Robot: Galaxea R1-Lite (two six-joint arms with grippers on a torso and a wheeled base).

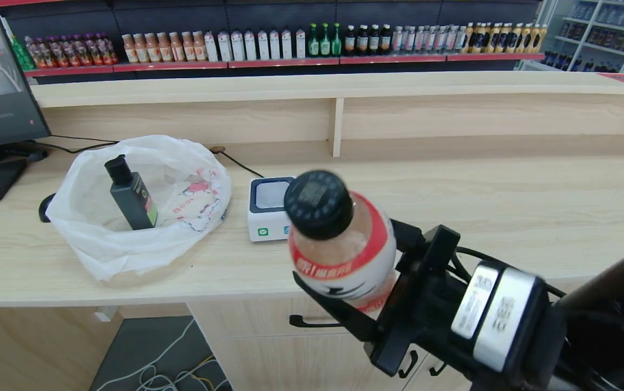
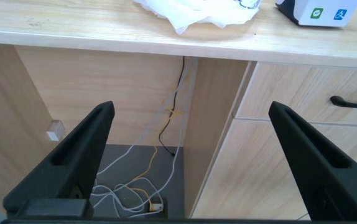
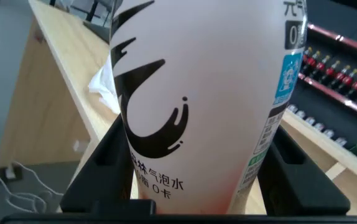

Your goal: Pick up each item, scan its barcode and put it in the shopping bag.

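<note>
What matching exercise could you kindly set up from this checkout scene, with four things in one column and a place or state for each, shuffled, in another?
Things:
1 drink bottle
2 dark pump bottle
3 scanner
4 left gripper

Places or states:
A open, empty, low in front of the counter
B standing inside the shopping bag
C clamped in the right gripper
D on the counter beside the shopping bag

Pairs: 1-C; 2-B; 3-D; 4-A
</note>
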